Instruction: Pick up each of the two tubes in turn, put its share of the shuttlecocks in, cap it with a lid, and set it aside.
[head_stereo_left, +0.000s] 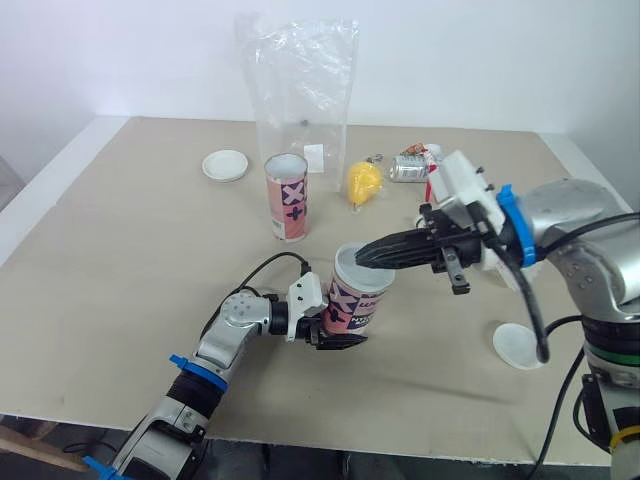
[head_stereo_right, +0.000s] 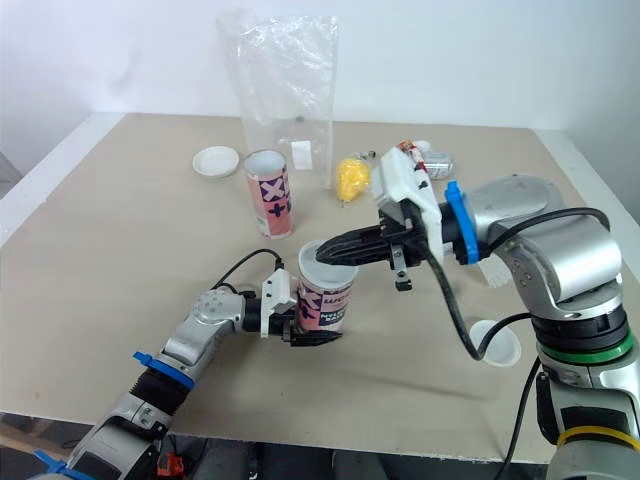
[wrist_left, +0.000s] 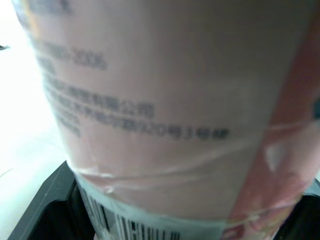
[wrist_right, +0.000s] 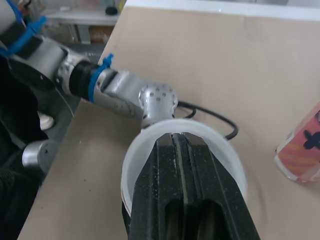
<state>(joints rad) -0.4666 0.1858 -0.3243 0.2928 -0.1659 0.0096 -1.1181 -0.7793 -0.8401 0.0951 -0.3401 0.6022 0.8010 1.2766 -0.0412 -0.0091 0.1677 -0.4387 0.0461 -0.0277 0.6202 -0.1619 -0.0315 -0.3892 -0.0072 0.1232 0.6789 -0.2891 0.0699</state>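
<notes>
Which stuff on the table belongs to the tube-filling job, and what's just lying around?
Job: held tube, in the left gripper; standing tube; far lid; near lid; yellow shuttlecocks; right gripper, fingers shut at the held tube's mouth.
Lying about: clear plastic bag; small can.

The left hand (head_stereo_right: 310, 334) clasps the lower part of the near tube (head_stereo_right: 328, 290), pink and white and slightly tilted. The right hand (head_stereo_right: 325, 255), its two black fingers pressed together into one dark taper, has its tips at that tube's open mouth. Farther back on the table (head_stereo_right: 120, 250) the far tube (head_stereo_right: 268, 193) stands upright and open, with a white lid (head_stereo_right: 216, 160) near it on the robot's left. A clear plastic bag (head_stereo_right: 285, 90) rises behind it, a yellow object (head_stereo_right: 350, 177) lies to the right, and a second lid (head_stereo_right: 497, 345) lies well apart under the right arm.
</notes>
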